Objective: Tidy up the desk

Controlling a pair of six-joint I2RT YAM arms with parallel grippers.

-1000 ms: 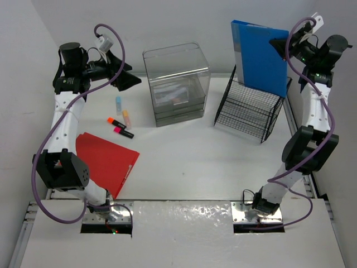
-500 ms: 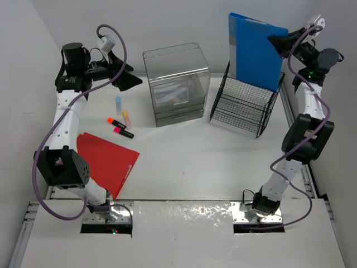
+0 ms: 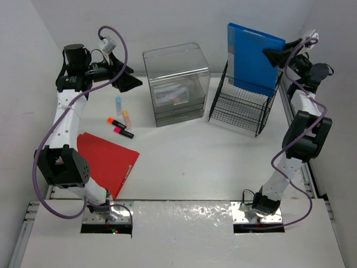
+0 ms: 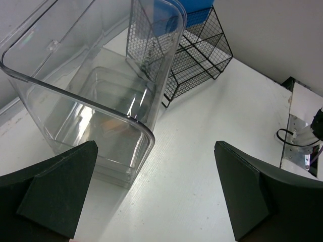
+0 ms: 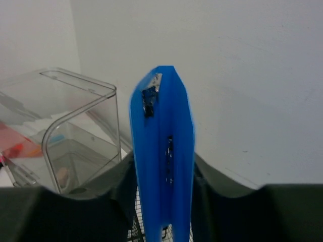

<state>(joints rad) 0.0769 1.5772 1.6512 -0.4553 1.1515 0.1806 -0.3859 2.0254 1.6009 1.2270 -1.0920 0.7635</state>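
Edge-on in wrist view alone: blue folder [image 5: 161, 116] loose in right tool [image 5: 164, 174]; left tool [image 4: 155, 151] agape.

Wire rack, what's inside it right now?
A blue folder stands upright at the rack's far side, between the right fingers. Its lower edge is lost in the mesh, so how deep it sits is unclear.

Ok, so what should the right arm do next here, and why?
Probably let go of the blue folder in the black wire rack. The right gripper is opening at the folder's edge, with the folder upright in the rear of the rack. Its bottom edge already sits in the rack, so releasing now should leave it standing.
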